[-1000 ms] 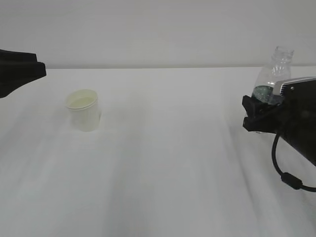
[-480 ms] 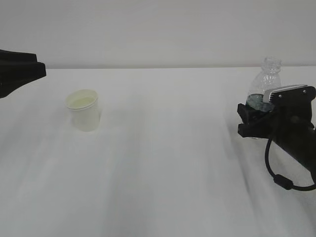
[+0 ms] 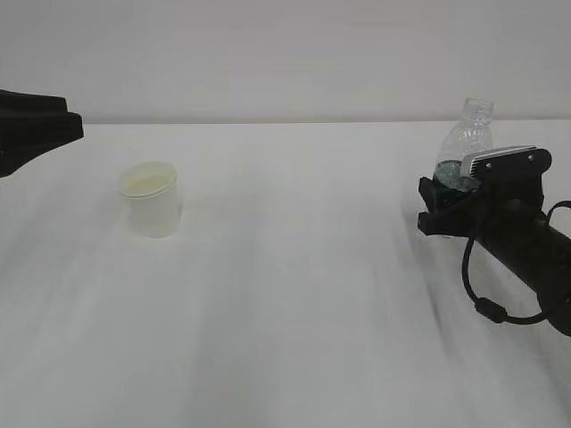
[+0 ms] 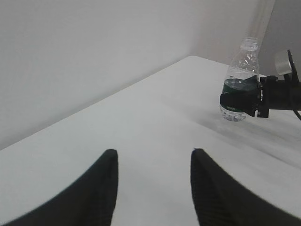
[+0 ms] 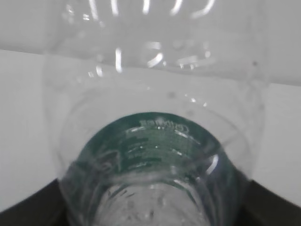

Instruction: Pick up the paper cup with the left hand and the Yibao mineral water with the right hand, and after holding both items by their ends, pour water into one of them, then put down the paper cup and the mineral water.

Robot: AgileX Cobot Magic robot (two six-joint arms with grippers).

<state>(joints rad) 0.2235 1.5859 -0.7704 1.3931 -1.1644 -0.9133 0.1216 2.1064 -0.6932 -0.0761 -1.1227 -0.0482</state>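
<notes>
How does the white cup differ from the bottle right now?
The paper cup is opaque white and short; the Yibao mineral water is clear, taller and wears a green band. The cup stands free on the table, while the bottle sits clamped in the right tool. Both stand roughly upright with open tops.

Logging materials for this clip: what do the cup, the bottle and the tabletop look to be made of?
Cup: likely paper, matt white outside, cream inside, with a rolled rim. Bottle: clear glossy plastic, ribbed, see-through with highlights, dark green label band. Tabletop: smooth, matt white surface; its material can't be told.
</notes>
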